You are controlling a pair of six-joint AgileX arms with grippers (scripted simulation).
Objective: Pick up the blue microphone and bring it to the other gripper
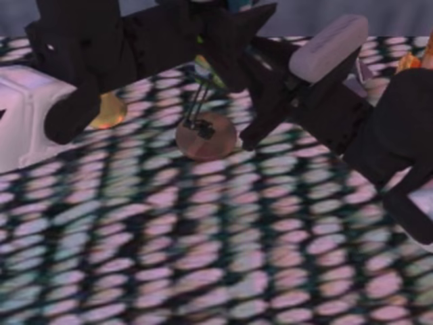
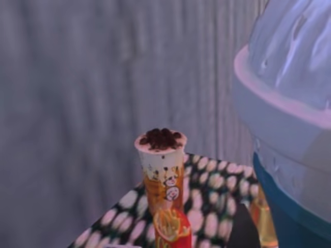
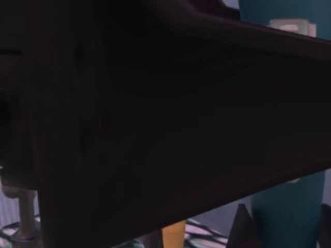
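**Microphone held high between two pincers**

The blue microphone (image 2: pixel 289 103) sits right against the left gripper (image 1: pixel 169 40). In the left wrist view its pale rounded head looms large, with the teal handle just under it. The right gripper (image 1: pixel 270 101), with its pale grey bar (image 1: pixel 328 47), is close beside the left one, both raised above the far middle of the table (image 1: pixel 203 257). The right wrist view is mostly dark. Only strips of teal handle (image 3: pixel 282 206) show past a black bulk, so the microphone is probably just beside this pincer too. Whether either pincer is clamped on it or standing apart cannot be told. Farther off, below the pincers, a dessert cup (image 2: pixel 161 170) topped with dark crumbs stands upright, with a red fries pack (image 2: pixel 173 227) just beside it.
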